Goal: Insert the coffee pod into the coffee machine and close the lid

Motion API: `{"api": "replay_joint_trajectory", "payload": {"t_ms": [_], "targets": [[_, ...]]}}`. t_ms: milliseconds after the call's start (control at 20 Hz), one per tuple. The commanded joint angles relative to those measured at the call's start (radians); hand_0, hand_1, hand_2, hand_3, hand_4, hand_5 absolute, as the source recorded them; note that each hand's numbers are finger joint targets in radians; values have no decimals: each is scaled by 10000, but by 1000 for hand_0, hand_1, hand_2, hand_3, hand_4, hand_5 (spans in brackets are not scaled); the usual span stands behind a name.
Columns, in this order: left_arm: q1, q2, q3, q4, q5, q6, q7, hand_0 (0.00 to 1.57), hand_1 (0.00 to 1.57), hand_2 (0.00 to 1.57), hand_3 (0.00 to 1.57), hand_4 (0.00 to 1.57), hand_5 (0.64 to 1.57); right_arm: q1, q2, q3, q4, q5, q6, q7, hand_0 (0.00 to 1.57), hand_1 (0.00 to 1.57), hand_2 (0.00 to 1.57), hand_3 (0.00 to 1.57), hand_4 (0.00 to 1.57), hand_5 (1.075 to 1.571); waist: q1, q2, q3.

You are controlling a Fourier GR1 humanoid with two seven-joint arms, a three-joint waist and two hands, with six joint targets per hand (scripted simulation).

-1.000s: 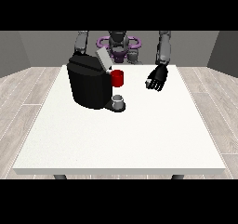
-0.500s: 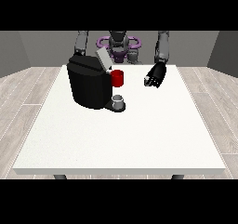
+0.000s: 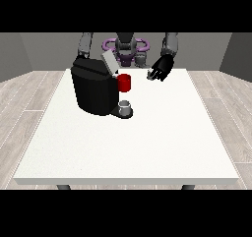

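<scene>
Black boxy coffee machine (image 3: 94,91) near bench (image 3: 147,147) far-left corner, lid (image 3: 109,62) raised. Hand at view's right (image 3: 161,68) curled round small pod (image 3: 150,74), apparently. Next: carrying it to the machine.

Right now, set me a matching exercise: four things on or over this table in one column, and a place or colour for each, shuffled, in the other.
Column 1:
1. coffee machine
2. red part
3. grey cup
4. hand at the view's right

Column 2:
A. raised over the table's far edge, right of the machine
B. black, on the table's left half
C. on the machine's base, under the red part
D. at the machine's front, below its raised lid

Pairs: 1-B, 2-D, 3-C, 4-A
</scene>
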Motion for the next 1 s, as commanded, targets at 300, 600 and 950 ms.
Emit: {"api": "replay_joint_trajectory", "payload": {"t_ms": [300,600,950], "targets": [[-1361,-14,352,-607,164,-1519,706,1331,1331,1351,1323,592,1571,-280,198,-30,-53,-295,248,-115,0,0,0,0,0,1571,-329,-258,-1],[-2327,351,1060,-422,586,-2049,784,1416,1416,1421,1378,537,1571,-580,225,168,-777,-130,164,461,0,0,0,0,0,1571,-746,-187,-2],[-4044,1070,2161,66,1170,-2442,1306,1195,1195,1240,1260,489,1571,-1390,-185,-249,-1133,-378,362,525,0,0,0,0,0,1571,-1364,907,0]]}}
